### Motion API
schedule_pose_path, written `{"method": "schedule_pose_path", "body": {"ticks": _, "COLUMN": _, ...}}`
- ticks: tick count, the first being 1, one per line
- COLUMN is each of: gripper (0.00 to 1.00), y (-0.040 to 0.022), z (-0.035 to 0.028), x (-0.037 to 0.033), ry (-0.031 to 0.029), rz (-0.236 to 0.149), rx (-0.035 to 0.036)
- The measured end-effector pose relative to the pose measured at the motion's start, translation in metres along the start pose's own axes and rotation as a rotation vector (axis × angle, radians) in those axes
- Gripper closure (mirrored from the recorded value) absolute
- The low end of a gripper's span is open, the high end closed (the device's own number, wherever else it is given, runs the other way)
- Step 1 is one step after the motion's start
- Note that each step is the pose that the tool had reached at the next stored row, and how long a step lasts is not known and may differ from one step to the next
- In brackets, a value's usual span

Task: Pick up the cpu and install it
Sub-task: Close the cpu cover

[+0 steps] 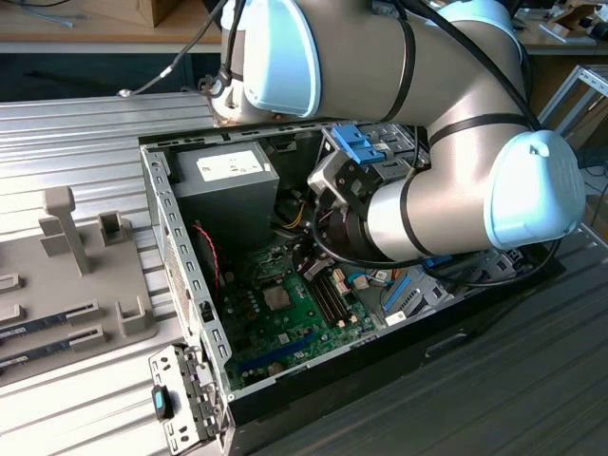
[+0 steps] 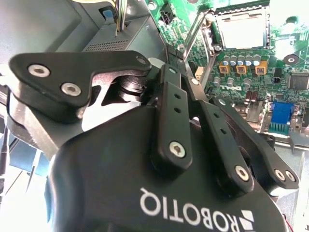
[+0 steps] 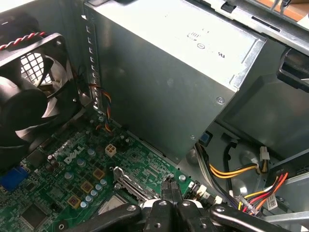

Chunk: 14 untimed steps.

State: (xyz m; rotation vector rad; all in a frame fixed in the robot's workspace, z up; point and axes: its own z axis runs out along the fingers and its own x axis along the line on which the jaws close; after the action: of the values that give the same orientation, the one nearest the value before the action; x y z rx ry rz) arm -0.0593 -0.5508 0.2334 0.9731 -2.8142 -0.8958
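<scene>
Gripper [image 2: 186, 72]: black linkage body fills the foreground, fingers drawn together at the tips, beside the socket's metal lever.
Socket [image 2: 241, 31]: open square frame on the green motherboard [image 2: 251, 82].
Capacitors [image 2: 241, 60]: row just beside the socket.
Blue connector [image 2: 281, 113]: farther from the socket.

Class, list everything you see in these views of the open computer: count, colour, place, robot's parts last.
computer case: one, grey-black, on table
table: one, silvery, ribbed
power supply: one, grey, case corner
motherboard: one, green, case floor
fan: one, black, beside motherboard
socket: one, pale, on motherboard; contents unclear
cables: several, yellow, red, black, beside power supply
fixture tray: one, grey, exterior view's left
arm: one, silver with pale-blue caps, over case
end effector: one, black, shut, over motherboard
</scene>
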Motion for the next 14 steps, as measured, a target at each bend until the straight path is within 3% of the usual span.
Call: {"method": "schedule_pose_path", "body": {"ticks": 14, "gripper": 0.89, "y": -0.0033, "z": -0.0026, "x": 0.003, "ry": -0.0016, "rz": -0.001, "rx": -0.0023}}
